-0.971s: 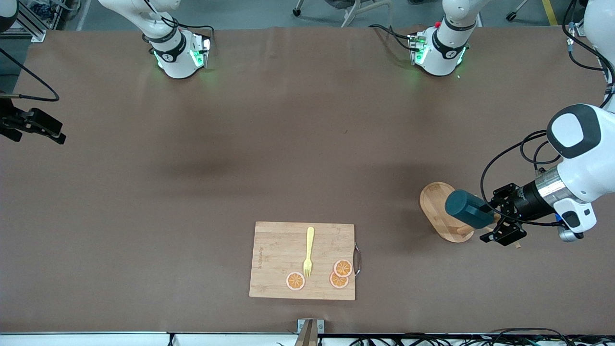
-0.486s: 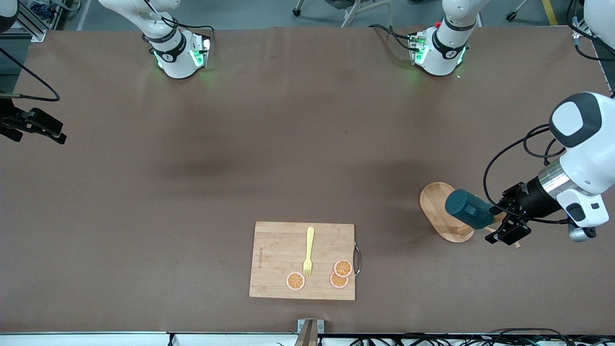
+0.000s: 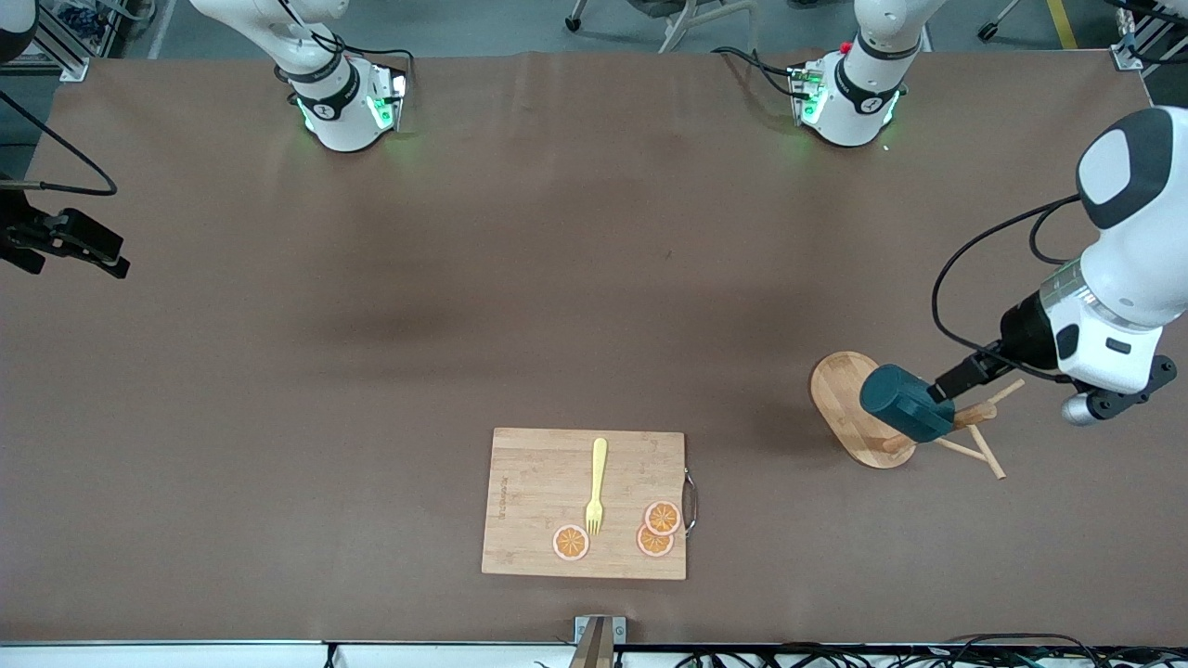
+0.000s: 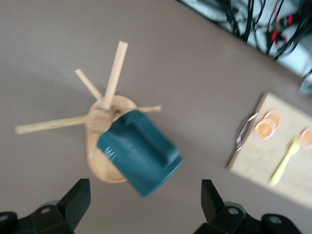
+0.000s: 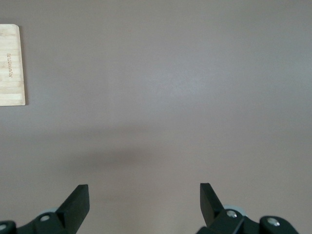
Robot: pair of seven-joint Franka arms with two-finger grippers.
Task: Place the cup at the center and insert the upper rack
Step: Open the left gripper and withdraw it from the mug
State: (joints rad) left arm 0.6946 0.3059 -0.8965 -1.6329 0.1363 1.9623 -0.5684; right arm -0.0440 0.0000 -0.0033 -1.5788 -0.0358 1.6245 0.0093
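We see the left gripper [image 4: 145, 204] with its jaws spread wide and nothing between them, up in the air over the upper rack [image 3: 868, 422] and looking down on it. The cup [image 3: 905, 403], dark teal, hangs tilted on one of the rack's pegs, its closed bottom facing the front camera; in the left wrist view the cup [image 4: 139, 152] covers part of the oval base, and the thin dowels fan out from the central post of the upper rack [image 4: 105, 117]. The rack stands toward the left arm's end of the table [image 3: 557, 278], about as near the front camera as the upper edge of the cutting board.

The right gripper [image 5: 145, 204] waits with its jaws likewise wide apart and empty, over bare table at the right arm's end; in the front view the right gripper [image 3: 79, 246] shows at the table's edge.

The cutting board [image 3: 585, 503] lies near the front edge of the table, about midway between the arms' ends. On it rest a yellow fork [image 3: 596, 485] and three orange slices [image 3: 657, 529], with a metal handle [image 3: 690, 501] on its side toward the rack.
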